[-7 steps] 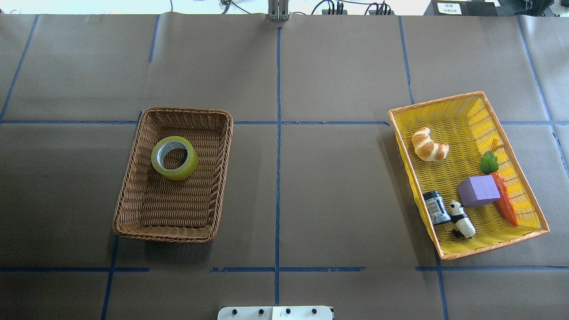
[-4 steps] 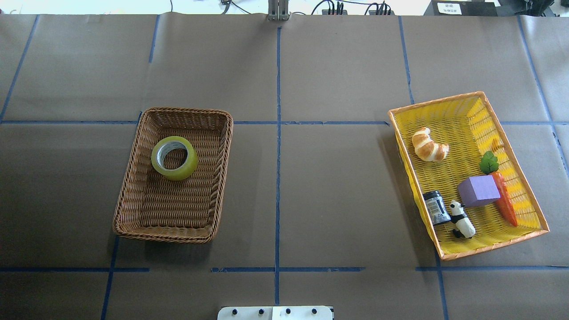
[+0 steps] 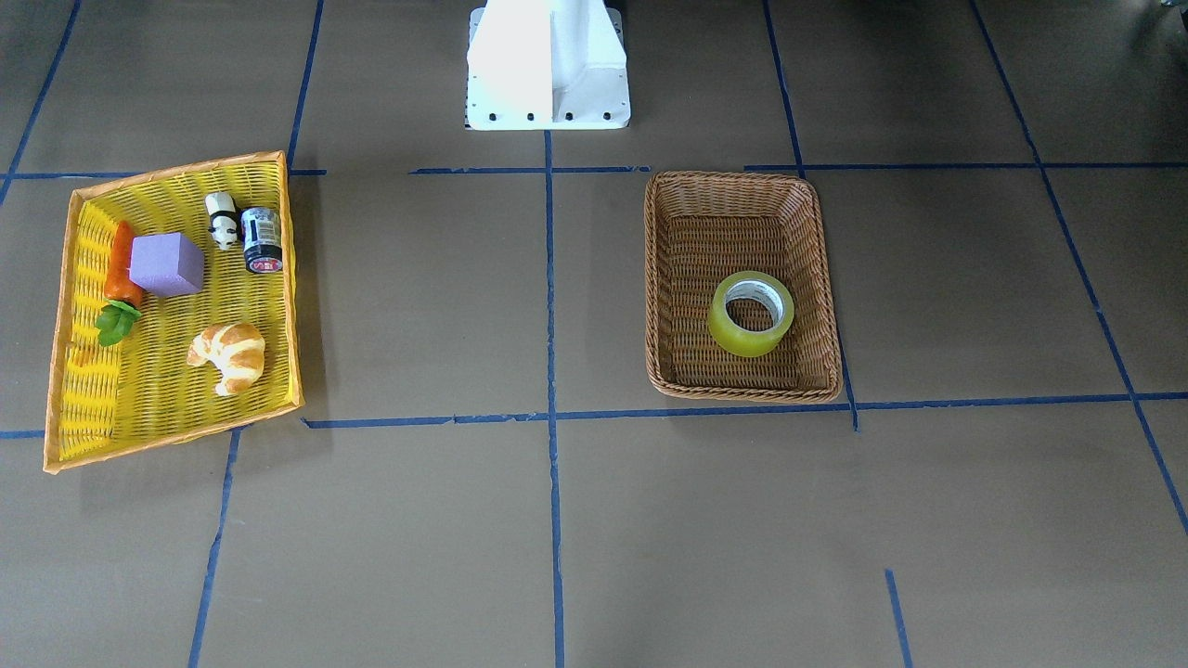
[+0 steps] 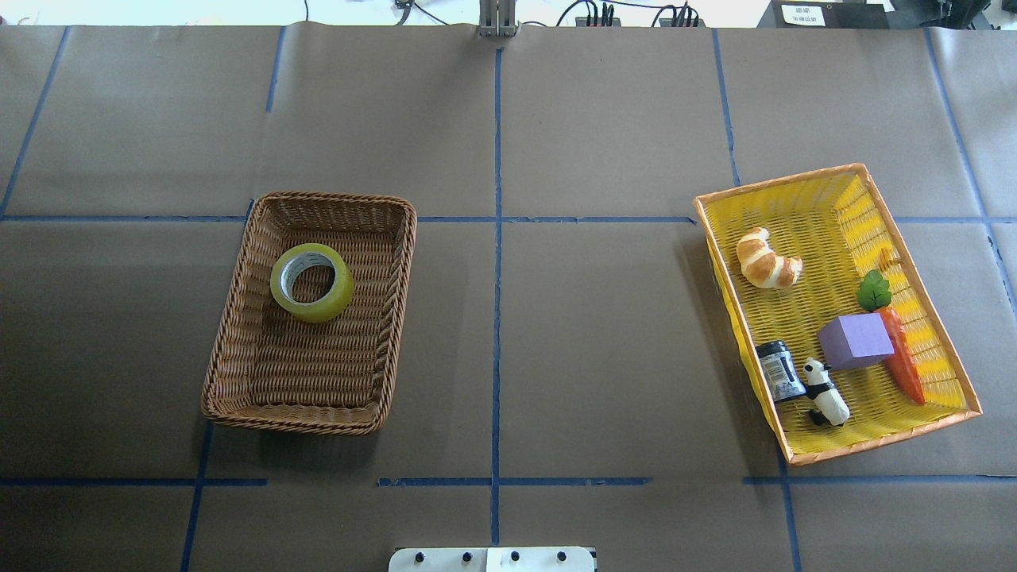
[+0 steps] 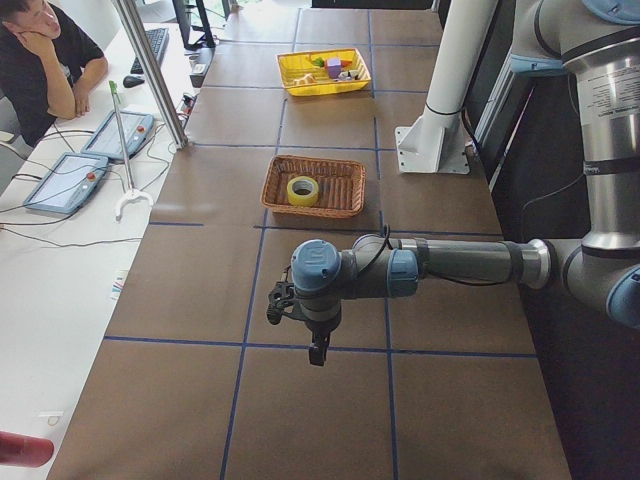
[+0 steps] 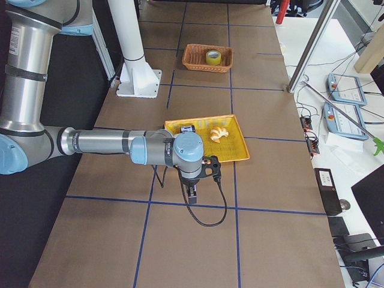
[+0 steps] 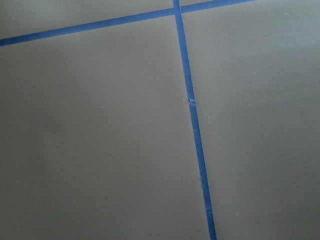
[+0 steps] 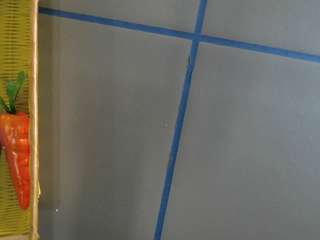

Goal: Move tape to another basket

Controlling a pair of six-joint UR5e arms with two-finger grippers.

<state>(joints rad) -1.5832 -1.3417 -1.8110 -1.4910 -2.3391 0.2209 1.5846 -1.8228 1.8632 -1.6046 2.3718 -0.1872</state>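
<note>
The yellow-green tape [image 4: 343, 291] lies flat in the far half of the brown wicker basket [image 4: 402, 262], left of the table's middle. It shows in the front view too, the tape [image 3: 731, 338] in the basket [image 3: 742, 179]. Both grippers are outside the overhead and front views. My left gripper [image 5: 318, 350] hangs over bare table far from the basket [image 5: 340, 165] and the tape [image 5: 292, 192]. My right gripper [image 6: 192, 193] hangs just beyond the yellow basket's end, far from the tape [image 6: 207, 57]. I cannot tell whether either is open.
A yellow, orange-rimmed mesh basket [image 4: 783, 179] on the right holds a croissant [image 4: 765, 260], a carrot [image 4: 904, 357], a purple block [image 4: 854, 340], a can [image 4: 779, 370] and a panda [image 4: 826, 392]. The white robot base [image 3: 549, 65] stands at the table's edge. An operator [image 5: 40, 50] sits at the side.
</note>
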